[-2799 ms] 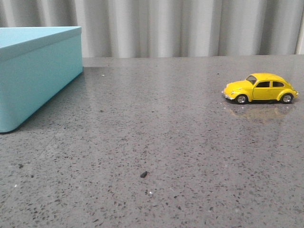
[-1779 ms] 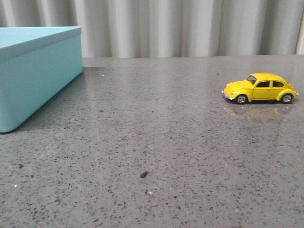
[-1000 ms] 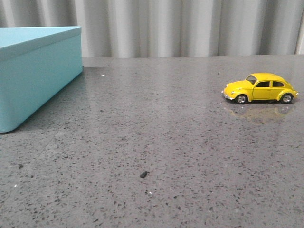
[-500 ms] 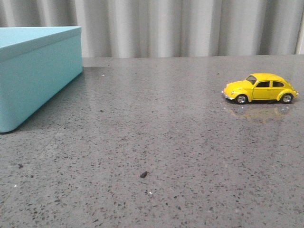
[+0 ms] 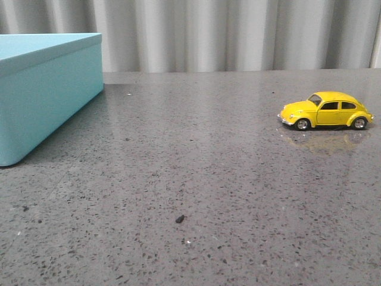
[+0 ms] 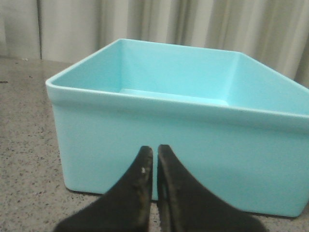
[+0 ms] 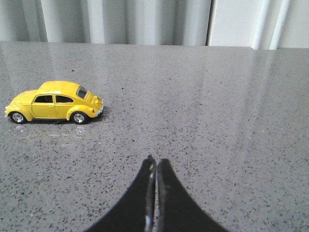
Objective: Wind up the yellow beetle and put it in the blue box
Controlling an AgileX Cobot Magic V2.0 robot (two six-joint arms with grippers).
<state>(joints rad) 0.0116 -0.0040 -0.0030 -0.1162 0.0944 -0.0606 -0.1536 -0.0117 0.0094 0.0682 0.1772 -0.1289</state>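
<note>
While nothing is held by either arm, the yellow beetle [image 5: 326, 111] is seen standing on all four silver wheels on the grey speckled bench [image 5: 196, 179], toward the right edge and nearer the far edge than the near one. In the front view its nose is pointed toward the left edge, and a faint yellow reflection is thrown on the glossy surface just beneath it. The blue box [image 5: 41, 89] is placed at the left edge, toward the far left corner, well apart from the car; it is cut off by the side of the front view. A small dark speck [image 5: 180, 218] is seen lying on the bench toward the near edge, between the two and apart from both.

In the left wrist view the left claw [image 6: 155, 157] is shown with its two dark fingers drawn together, only a thin slit left between the tips, and nothing is gripped. The box's pale turquoise wall [image 6: 183, 150] is seen straight ahead of it, the top is open, and the part of the interior that can be seen is bare.

In the right wrist view the right claw [image 7: 155, 166] is likewise pressed together with nothing between the fingers. It is held above the bench surface, and the beetle [image 7: 54, 102] is seen ahead and off to one side, apart from the fingertips. Pleated grey curtains [image 5: 238, 33] are hung behind the far edge.
</note>
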